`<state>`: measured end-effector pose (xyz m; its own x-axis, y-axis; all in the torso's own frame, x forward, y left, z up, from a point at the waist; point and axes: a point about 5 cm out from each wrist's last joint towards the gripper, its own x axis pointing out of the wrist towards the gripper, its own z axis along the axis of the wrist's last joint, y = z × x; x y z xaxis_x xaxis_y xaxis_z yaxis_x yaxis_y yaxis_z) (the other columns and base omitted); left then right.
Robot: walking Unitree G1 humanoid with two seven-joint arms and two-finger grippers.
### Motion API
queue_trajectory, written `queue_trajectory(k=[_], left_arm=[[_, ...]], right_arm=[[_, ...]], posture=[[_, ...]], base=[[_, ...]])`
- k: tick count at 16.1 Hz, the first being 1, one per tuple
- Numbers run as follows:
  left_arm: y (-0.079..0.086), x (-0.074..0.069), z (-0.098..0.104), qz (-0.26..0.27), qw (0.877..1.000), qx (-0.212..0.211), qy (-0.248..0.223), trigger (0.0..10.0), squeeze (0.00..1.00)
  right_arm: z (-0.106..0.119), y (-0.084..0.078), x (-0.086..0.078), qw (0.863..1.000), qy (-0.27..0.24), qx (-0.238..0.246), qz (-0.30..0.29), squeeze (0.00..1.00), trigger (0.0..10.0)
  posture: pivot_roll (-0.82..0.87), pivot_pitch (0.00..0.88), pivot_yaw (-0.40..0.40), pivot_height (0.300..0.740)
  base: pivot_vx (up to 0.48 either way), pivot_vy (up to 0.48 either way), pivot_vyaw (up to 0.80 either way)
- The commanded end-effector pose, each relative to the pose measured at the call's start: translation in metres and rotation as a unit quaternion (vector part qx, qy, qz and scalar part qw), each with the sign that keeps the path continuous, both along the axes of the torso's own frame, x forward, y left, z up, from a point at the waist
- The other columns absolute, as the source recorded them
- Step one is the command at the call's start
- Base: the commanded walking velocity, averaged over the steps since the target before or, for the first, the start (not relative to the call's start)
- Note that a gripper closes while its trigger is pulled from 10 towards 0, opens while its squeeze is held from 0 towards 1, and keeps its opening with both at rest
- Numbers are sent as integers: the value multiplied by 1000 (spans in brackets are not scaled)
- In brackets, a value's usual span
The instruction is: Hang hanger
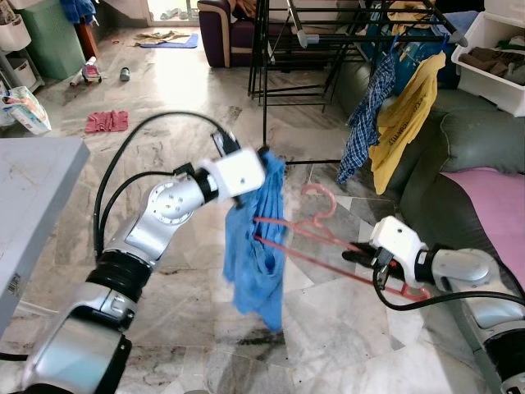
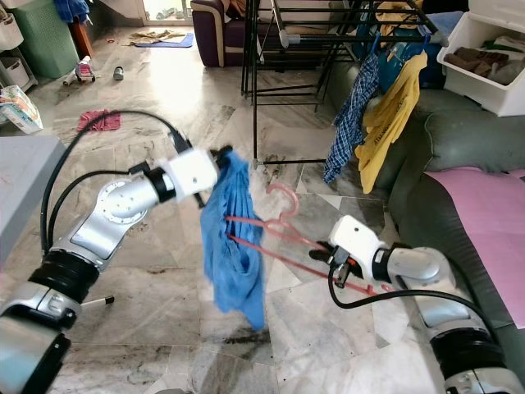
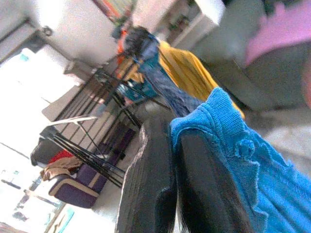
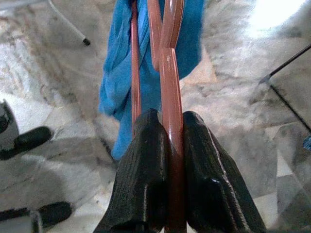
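The right hand [image 4: 165, 145] is clamped shut on one end of the pink hanger [image 1: 316, 230], whose bar runs away from its fingers toward the left hand [image 1: 264, 158]. The left hand is pinched shut on the top edge of the blue shirt [image 1: 258, 254], which hangs below it and drapes over the far end of the hanger, between the two hands and well above the floor [image 1: 180, 90].

The hold on the hanger is near one end, so the weight of the shirt could twist it in the fingers or lever it loose. If the hands pull apart, the cloth could slide off the hanger arm or drag it out of the grip. The drying rack [image 1: 328, 41] stands well beyond both hands, and the hook [image 1: 320, 197] could snag on the clothes [image 1: 402, 115] already hanging there.
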<state>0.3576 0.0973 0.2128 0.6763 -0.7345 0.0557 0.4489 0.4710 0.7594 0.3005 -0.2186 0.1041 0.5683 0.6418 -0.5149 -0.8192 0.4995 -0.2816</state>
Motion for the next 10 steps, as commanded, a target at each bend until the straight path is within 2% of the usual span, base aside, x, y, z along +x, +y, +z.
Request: queue_trajectory(k=[1,5,8,9,10], left_arm=[[4,0,12,11,1000,-28,-5,10000,0],[22,3,16,63,997,-32,2,10000,0],[30,7,30,104,993,-60,-19,10000,0],[30,7,36,108,990,-84,-27,10000,0],[26,4,40,90,991,-99,-30,10000,0]], right_arm=[[-3,-5,2,1000,8,-5,-23,0,10000],[-14,-26,-1,996,26,-22,-81,0,10000],[-21,-40,-4,991,38,-39,-119,0,10000],[-21,-48,1,984,28,-32,-171,0,10000],[-20,-53,5,977,22,-20,-210,0,10000]], posture=[[76,70,-37,740],[67,75,-39,740],[60,78,-44,740],[57,79,-46,740],[58,79,-49,740]], base=[[0,0,0],[0,0,0],[0,0,0],[0,0,0],[0,0,0]])
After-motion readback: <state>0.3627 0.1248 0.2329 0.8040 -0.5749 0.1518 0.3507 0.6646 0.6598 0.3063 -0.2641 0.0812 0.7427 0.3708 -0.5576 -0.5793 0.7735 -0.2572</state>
